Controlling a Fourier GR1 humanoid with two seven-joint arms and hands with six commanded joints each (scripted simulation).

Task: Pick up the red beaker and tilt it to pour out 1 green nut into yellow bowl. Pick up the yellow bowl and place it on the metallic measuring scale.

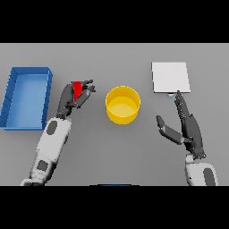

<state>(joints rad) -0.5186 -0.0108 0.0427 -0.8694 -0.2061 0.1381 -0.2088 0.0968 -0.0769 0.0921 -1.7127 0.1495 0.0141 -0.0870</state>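
The right hand point(190, 129) rests with fingers straight, holding nothing. The left hand point(77, 96) is clamped on the red beaker point(78, 90), beside the yellow bowl point(122, 105). Pouring seems not done; the bowl is not yet on the scale point(170, 77) farther back.

Blue tray point(11, 91) on grey table point(112, 152)

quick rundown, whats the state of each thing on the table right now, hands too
red beaker: gripped in the left hand, left of the bowl
left hand: fingers curled round the beaker
yellow bowl: upright on the table, no nut visible inside
metallic measuring scale: nothing on its plate
blue bin: at the far left, looks empty
right hand: open, holding nothing, fingertips near the scale's front edge
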